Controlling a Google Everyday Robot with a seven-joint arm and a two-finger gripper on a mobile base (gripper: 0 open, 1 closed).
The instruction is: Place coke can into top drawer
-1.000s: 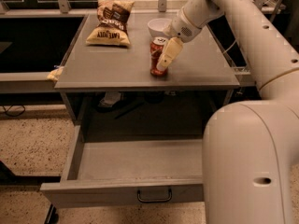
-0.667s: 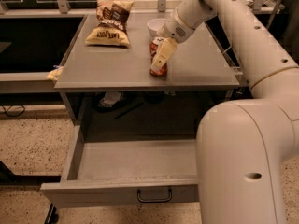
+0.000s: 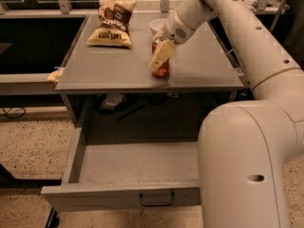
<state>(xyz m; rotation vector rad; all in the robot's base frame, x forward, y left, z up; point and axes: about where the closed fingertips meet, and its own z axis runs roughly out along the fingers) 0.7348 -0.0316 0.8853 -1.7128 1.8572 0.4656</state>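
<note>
The coke can [image 3: 162,69] stands upright on the grey counter [image 3: 118,70], near its front middle. My gripper [image 3: 160,56] reaches down from the upper right and sits right at the can, covering its upper front and left side. The can's base rests on the counter. The top drawer [image 3: 137,167] is pulled wide open below the counter and its grey inside is bare but for a few things in the shadow at the back. Its front panel carries a small dark handle [image 3: 156,199].
A brown and yellow chip bag [image 3: 112,23] lies at the counter's back left. A white bowl [image 3: 156,25] stands just behind the can. My large white arm [image 3: 247,151] fills the right side, overlapping the drawer's right end. A speckled floor lies to the left.
My gripper has shifted left across the front of the can. The can, the chip bag and the drawer have stayed where they were.
</note>
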